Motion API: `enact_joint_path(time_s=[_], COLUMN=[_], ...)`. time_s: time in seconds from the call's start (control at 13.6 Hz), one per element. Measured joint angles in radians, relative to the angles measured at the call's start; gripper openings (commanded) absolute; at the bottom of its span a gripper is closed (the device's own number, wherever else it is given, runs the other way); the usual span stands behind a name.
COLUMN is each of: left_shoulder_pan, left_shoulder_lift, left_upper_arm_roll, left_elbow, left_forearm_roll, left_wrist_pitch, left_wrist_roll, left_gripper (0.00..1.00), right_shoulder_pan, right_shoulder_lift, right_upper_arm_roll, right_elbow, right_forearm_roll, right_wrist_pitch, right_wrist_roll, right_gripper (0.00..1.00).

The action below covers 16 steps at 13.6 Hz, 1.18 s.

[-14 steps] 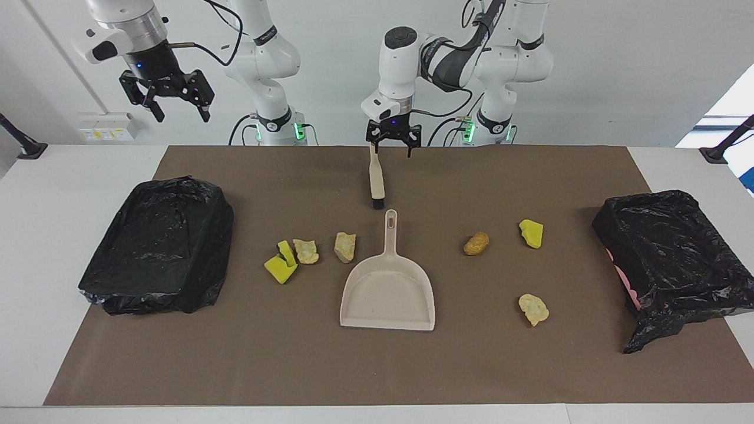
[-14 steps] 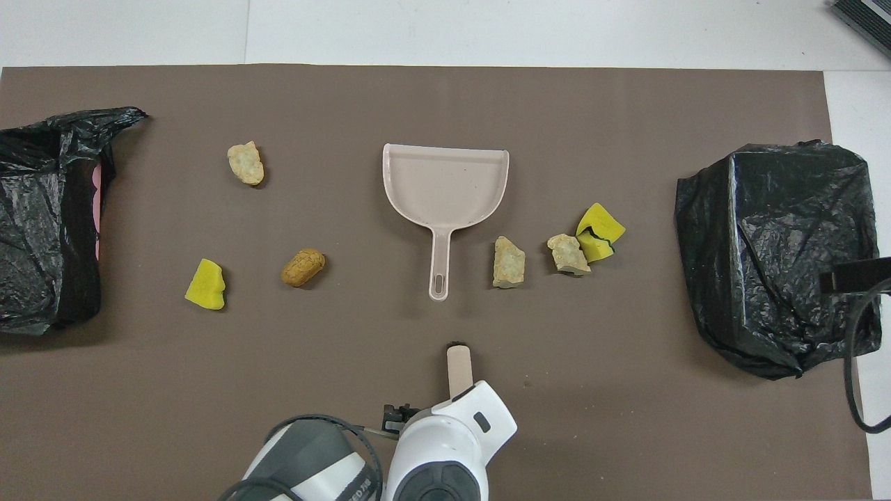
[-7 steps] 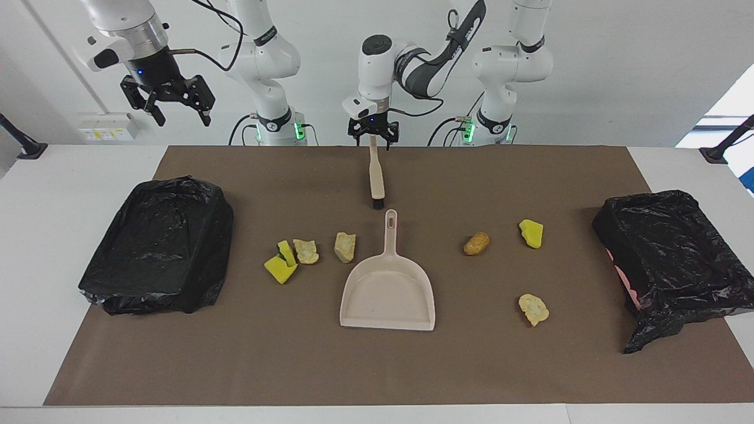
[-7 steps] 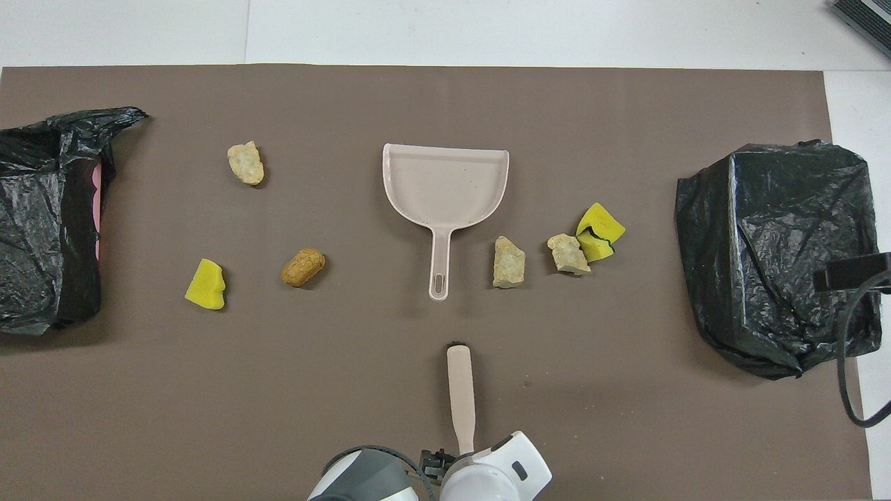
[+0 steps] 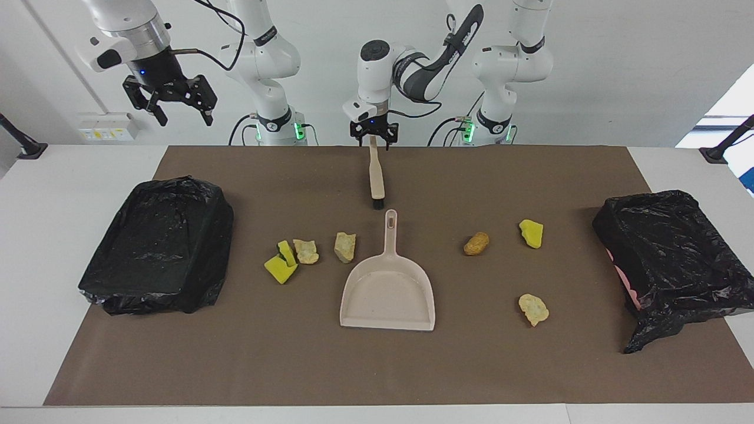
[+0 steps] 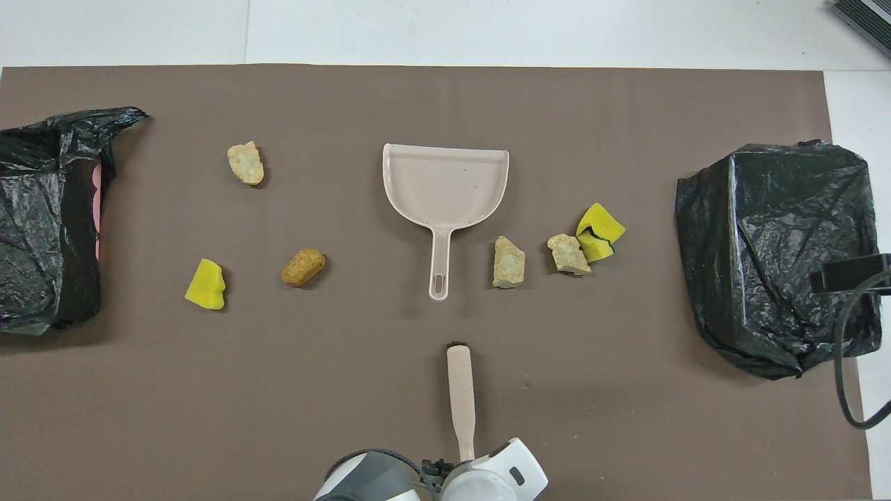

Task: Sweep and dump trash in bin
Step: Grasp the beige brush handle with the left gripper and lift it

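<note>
Tabletop (image 5: 88,165): white, under a brown mat (image 5: 377,371).

Two black-bagged bins: one (image 5: 159,241) at the right arm's end, one (image 5: 671,259) at the left arm's end.

Dustpan (image 5: 389,291): beige, flat on the mat, handle toward the robots.

Brush (image 5: 376,176): beige, lying nearer the robots than the dustpan. Probably light and stiff; best taken at its bare handle end.

Left gripper (image 5: 372,136): low over the brush's handle end; its fingers do not pinch it yet.

Right gripper (image 5: 175,103): waits high over its own end, fingers spread.

Trash: three scraps (image 5: 306,253) beside the dustpan toward the right arm's end, three (image 5: 518,259) toward the left arm's. Likely light, soft, prone to roll.
</note>
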Motion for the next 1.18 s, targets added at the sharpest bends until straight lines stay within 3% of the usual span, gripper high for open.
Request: enact_joint_path(time_s=[0.37, 0.52, 0.88, 1.18], left_shoulder_pan=[0.000, 0.000, -0.001, -0.002], left_shoulder_lift=[0.041, 0.044, 0.039, -0.046], left_upper_arm_roll=[-0.017, -0.017, -0.003, 0.104], left_elbow=[-0.002, -0.002, 0.008, 0.065], left_forearm_roll=[0.000, 0.000, 0.002, 0.006], left_wrist_pitch=[0.007, 0.014, 0.006, -0.236], left_wrist_roll=[-0.084, -0.087, -0.084, 0.025], left_gripper=[0.25, 0.02, 0.00, 0.00], right_shoulder_pan=[0.000, 0.000, 0.001, 0.001], right_shoulder_lift=[0.000, 0.000, 0.000, 0.000], right_upper_arm_roll=[0.000, 0.000, 0.003, 0.004], right_elbow=[0.000, 0.000, 0.000, 0.000], right_forearm_roll=[0.000, 0.000, 0.001, 0.001], right_wrist_pitch=[0.000, 0.000, -0.001, -0.001], right_wrist_roll=[0.000, 0.000, 0.000, 0.000], right_gripper=[1.00, 1.00, 1.00, 1.00])
